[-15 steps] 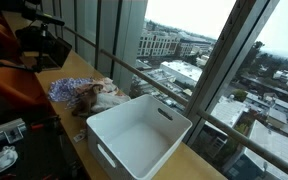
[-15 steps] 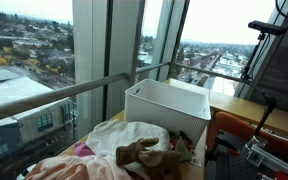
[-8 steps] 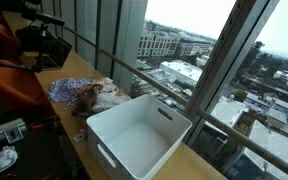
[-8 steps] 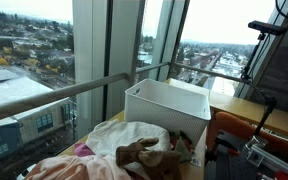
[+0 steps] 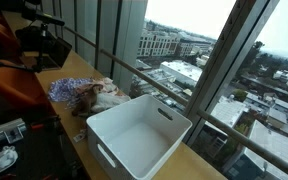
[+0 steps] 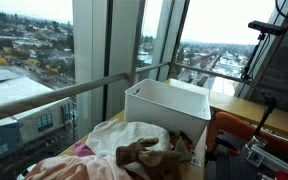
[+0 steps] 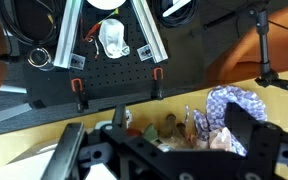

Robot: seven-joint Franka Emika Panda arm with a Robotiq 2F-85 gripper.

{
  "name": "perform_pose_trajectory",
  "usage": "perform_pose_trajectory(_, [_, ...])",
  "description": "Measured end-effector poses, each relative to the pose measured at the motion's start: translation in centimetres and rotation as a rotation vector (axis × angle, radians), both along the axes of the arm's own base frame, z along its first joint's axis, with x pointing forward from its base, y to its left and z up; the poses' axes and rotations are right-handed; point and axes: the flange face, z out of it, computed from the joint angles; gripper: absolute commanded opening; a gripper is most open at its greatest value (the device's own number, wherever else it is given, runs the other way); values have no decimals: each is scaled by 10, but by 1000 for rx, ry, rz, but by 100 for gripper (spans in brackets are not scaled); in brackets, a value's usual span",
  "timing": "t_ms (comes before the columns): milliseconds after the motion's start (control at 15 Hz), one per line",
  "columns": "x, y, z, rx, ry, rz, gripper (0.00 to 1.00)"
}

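Along the glass wall, one wooden tabletop (image 5: 72, 66). On it, one white plastic bin (image 5: 170, 152), open-topped, with nothing inside as far as both exterior views show.

Just beside the bin, one heap of cloths (image 5: 89, 94), loosely piled. Holds a blue-and-white patterned piece (image 7: 234, 102), a brown piece (image 6: 144, 153), a cream piece (image 6: 134, 133) and a pink piece (image 6: 69, 168). At least four, then, but too tangled for a sure count.

Over the tabletop near the heap, in the wrist view, one claw (image 7: 160, 148), jaws spread wide, holding nothing and touching nothing.

Looks light, limp and not slippery, with nothing fragile in it. Likely to drape and to drag neighbouring pieces along. Best pinched at a raised fold on top of the heap, not at a flat edge.
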Motion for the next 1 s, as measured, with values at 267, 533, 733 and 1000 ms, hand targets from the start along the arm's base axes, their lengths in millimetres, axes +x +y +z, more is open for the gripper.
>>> perform_pose_trajectory(267, [28, 51, -8, 10, -40, 39, 100])
perform_pose_trajectory(533, [82, 136, -22, 19, -134, 96, 100])
perform_pose_trajectory(733, [125, 188, -33, 34, -209, 125, 100])
perform_pose_trajectory(1000, [186, 232, -65, -18, -242, 183, 100])
